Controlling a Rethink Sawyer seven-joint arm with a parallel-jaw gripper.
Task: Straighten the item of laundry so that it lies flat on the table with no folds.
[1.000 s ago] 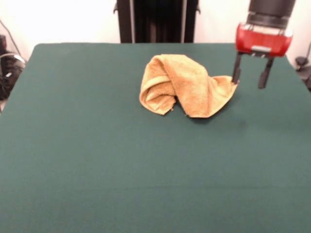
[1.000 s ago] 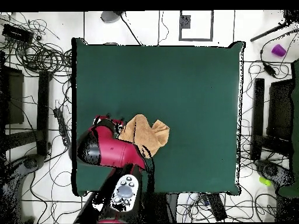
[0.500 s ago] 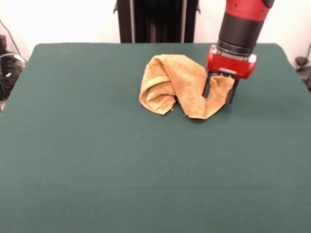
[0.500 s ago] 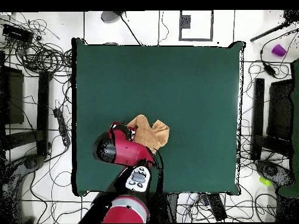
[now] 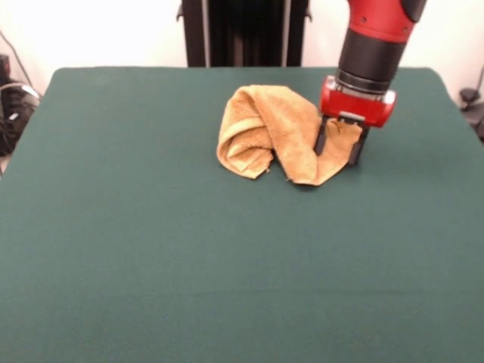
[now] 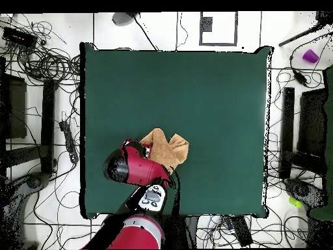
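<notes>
Front view, towel: We see a golden orange towel bunched into a rumpled heap on the far middle of the dark green table, rolled at one side and draped at the other.
Front view, gripper: Our gripper hangs over the heap's outer flap, its two dark fingers spread, one on each side of the cloth edge, not yet pinching it.
Overhead view, towel: The towel lies roughly in the middle of the table, somewhat toward the robot's base, well apart from all four edges.
Overhead view, gripper: The red arm covers the gripper here, so we cannot tell its fingers.
Handling: We judge the terry cloth soft, light and limp; it should drag and unroll freely.
Where to hold: We judge the loose flap edge between the fingers the best hold.
</notes>
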